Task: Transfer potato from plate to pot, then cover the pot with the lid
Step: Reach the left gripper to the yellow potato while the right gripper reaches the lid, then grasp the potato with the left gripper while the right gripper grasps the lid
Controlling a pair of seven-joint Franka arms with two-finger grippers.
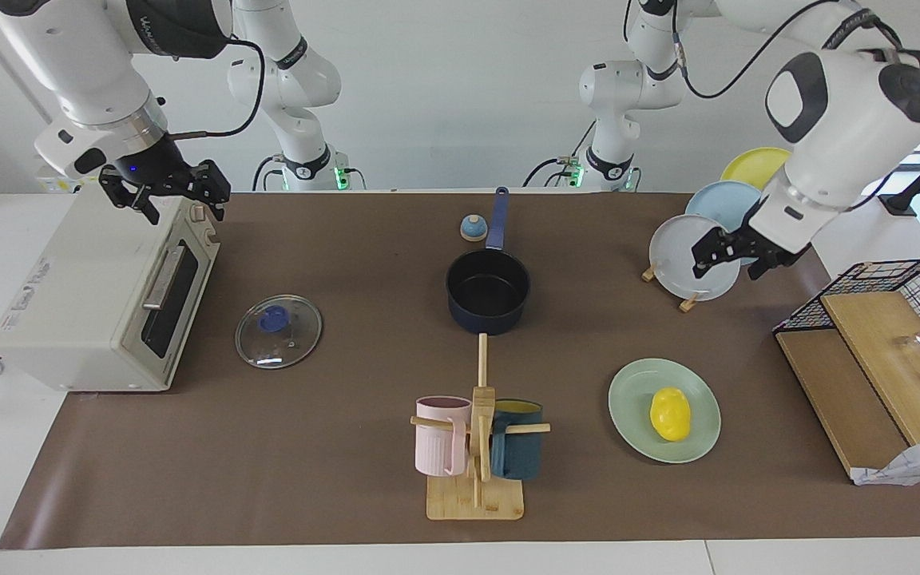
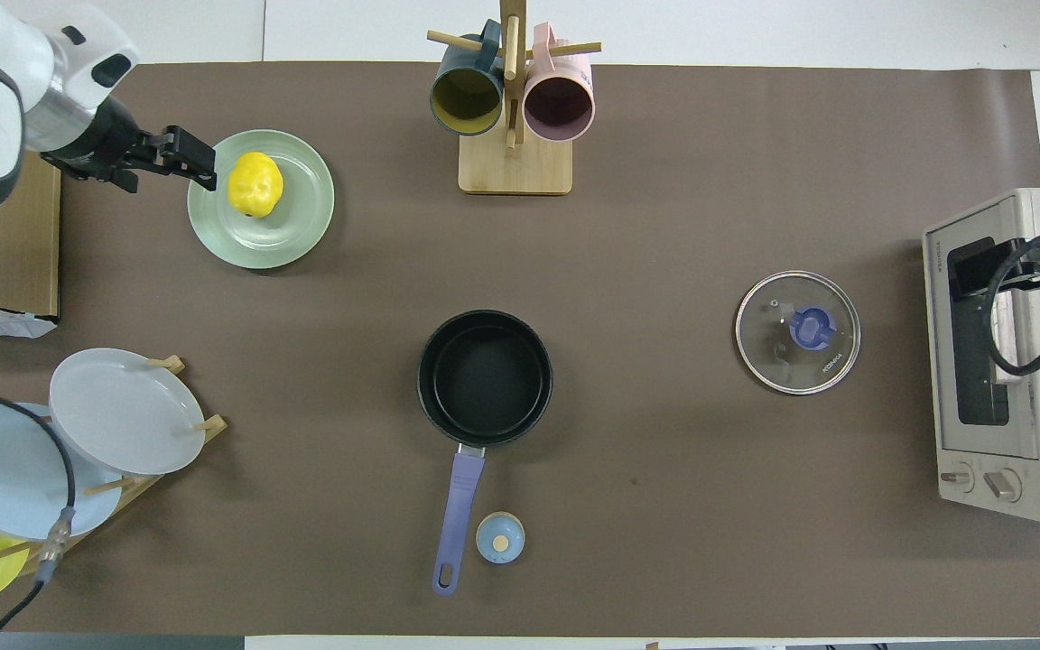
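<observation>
Left gripper (image 1: 730, 257) up in air, jaws spread, empty, short of plate (image 1: 636, 431). Potato (image 1: 669, 414) there, long axis toward robots. Right gripper (image 1: 172, 196) open, waits over toaster oven (image 1: 69, 311).

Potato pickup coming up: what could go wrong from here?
1. The potato is smooth and oval, lying loose on the plate; the open left pincer may squeeze it out sideways or shove the plate.
2. That pincer hangs beside the green plate; its arm could clip the rack.
3. The mug stand is beside the plate.
</observation>
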